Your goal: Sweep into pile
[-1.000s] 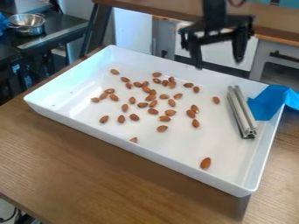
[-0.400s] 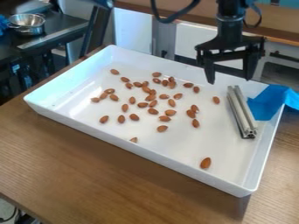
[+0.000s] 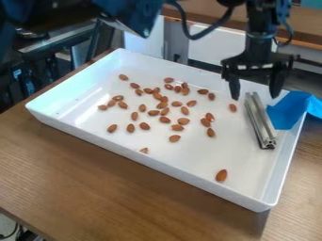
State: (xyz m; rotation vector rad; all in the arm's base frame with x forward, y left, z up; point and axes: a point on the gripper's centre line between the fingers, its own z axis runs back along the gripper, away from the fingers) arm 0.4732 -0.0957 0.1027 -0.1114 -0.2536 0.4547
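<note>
Metal bar (image 3: 261, 123) lies inside tray (image 3: 157, 165) near right wall, likely sweeping tool. Claw (image 3: 254, 97) spread above bar's far end, presumably for grasping it. Almonds (image 3: 183, 121) scattered loose across tray, needing gathering.

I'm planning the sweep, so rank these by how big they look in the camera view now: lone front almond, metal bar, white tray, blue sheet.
1. White tray
2. Blue sheet and metal bar: too close to rank; the bar is longer, the sheet broader
3. Lone front almond

Black arm (image 3: 257, 44); looping black cable (image 3: 215, 28)
</note>
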